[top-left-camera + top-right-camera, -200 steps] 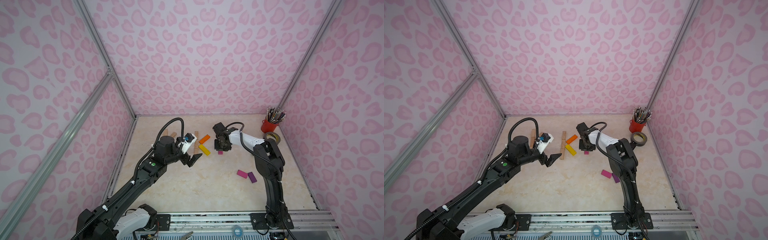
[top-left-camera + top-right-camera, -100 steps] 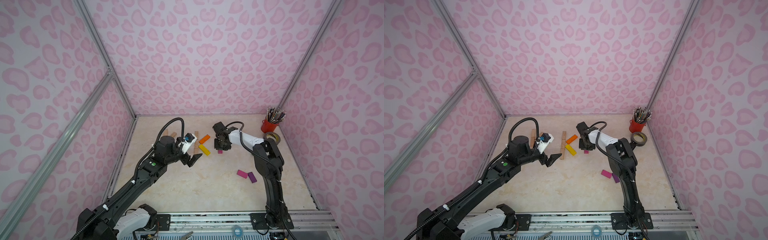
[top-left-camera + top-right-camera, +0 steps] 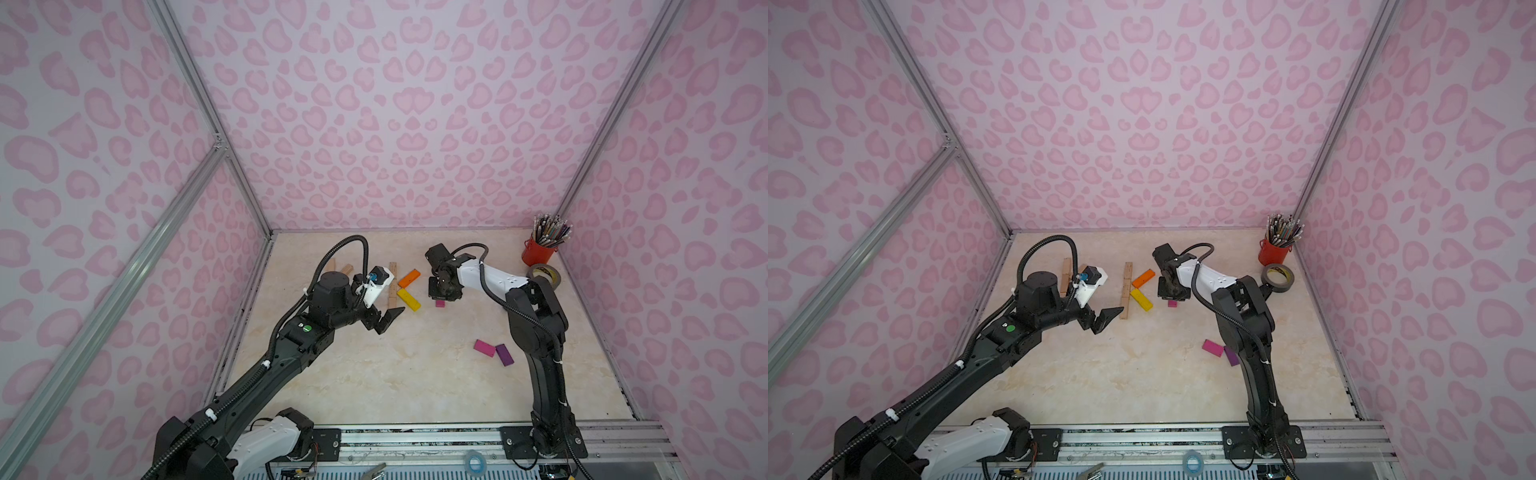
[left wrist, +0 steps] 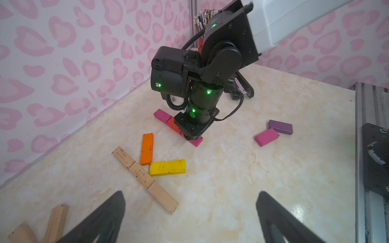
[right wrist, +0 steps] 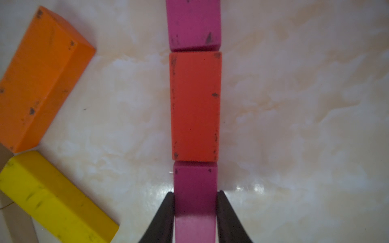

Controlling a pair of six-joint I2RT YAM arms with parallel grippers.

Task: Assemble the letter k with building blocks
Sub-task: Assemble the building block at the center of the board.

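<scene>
The stem (image 4: 145, 178) is three plain wooden bars laid end to end in a straight line on the counter (image 3: 395, 374), running away from the arms' bases.

Furthest left of the stem, toward the left wall, a pair of plain bars (image 4: 55, 221) lies angled toward each other. The left arm partly hides them in both top views.

The left jaws hang above the counter at the stem's near end, spread wide with nothing between them.

Just right of the stem, the orange bar (image 4: 147, 149) and the yellow bar (image 4: 167, 167) splay out from about its middle. The orange one slants toward the stem's far end and the yellow one toward its near end. Each has one end touching or just beside the stem; I cannot tell which.

Further right of the stem, three bars lie end to end in a line roughly parallel to it: the far magenta bar (image 5: 193, 25), the red bar (image 5: 194, 105) and the near magenta bar (image 5: 194, 183). The right jaws point straight down and are closed narrowly on the long sides of the near magenta bar, which lies flat on the counter.

Well right of the stem and nearer the bases, a loose magenta bar (image 3: 485, 348) and a purple bar (image 3: 504, 354) lie touching. Far right of the stem, in the wall corner, stands a red cup of pencils (image 3: 538, 253) with a grey tape roll (image 3: 544, 275) just beside it.
</scene>
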